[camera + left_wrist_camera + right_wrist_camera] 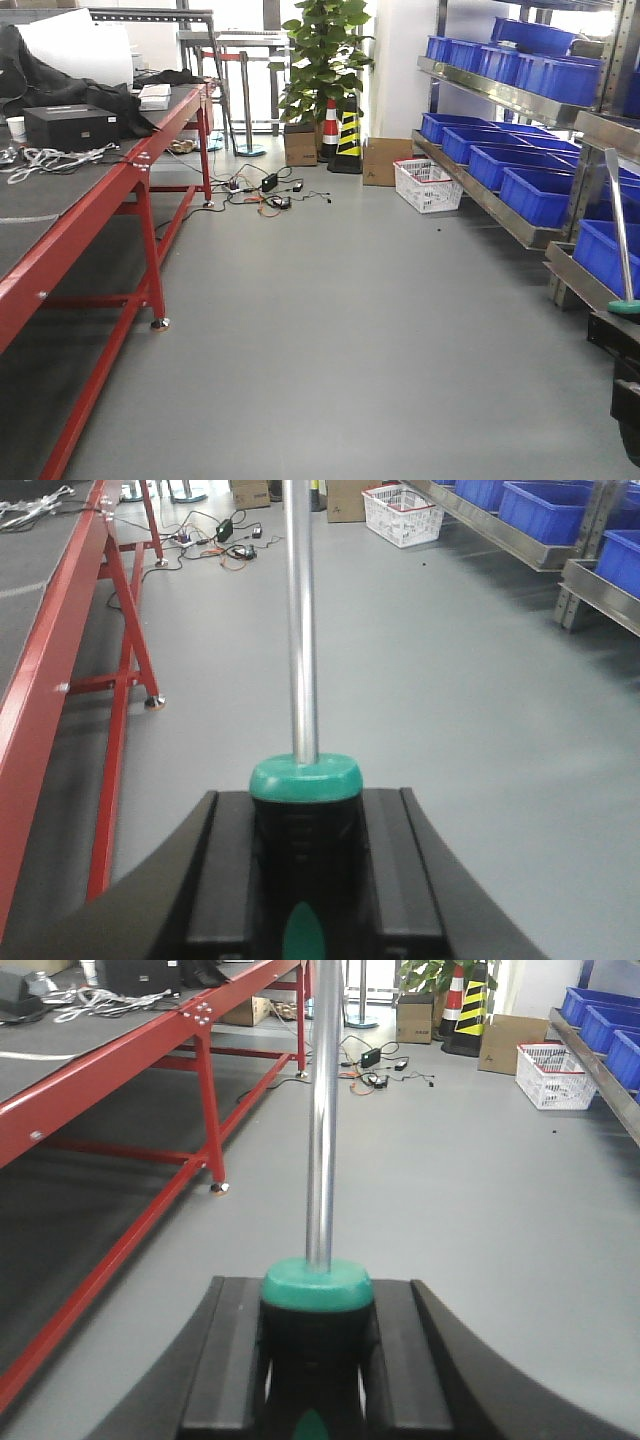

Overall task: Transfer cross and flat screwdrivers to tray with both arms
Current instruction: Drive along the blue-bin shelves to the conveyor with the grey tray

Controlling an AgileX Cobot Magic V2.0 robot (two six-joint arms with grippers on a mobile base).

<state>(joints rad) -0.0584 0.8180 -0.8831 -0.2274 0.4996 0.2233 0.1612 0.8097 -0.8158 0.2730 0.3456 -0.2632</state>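
1. The red-framed worktop (pixel 60 200) is your landmark. It runs down the left of every view, with cables and black gear on top. No tray on the part you can see.
2. Left gripper (pixel 306 802): fingers (pixel 225 870) clamped on the handle of the left screwdriver (pixel 301 630), over the floor just right of the worktop. Handle is seated deep, shaft straight ahead. Looks like a carry grip so the tool can't swing.
3. Look: green collar, black ribbed handle, long bright steel shaft. Tip is out of frame, so you can't tell cross from flat.
4. Right gripper (pixel 316 1285): fingers (pixel 230 1360) clamped the same way on the right screwdriver (pixel 320 1110), farther right of the worktop. Same look.
5. Front view: an upright shaft stands well right of the worktop, before the blue bins (pixel 535 195). Probably the right arm's.
6. Tray is in no view, so drop-off is pending.
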